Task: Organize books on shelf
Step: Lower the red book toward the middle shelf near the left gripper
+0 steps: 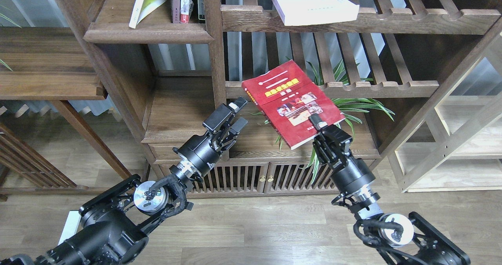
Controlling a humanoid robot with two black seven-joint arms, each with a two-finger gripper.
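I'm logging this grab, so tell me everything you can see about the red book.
The red book is a paperback with a glossy red cover, a yellow title band and small photos below it. It is closed, tilted, and held in the air in front of the bookcase, over a green plant. The right end effector grips its lower edge; the left end effector hangs apart from it.

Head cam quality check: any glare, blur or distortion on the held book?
Head view: red-covered paperback sharp, mild sheen, title band readable; right gripper crisp; thick white-covered book slightly washed out by backlight; bookcase uprights splay outward at the frame edges, a wide-angle effect.
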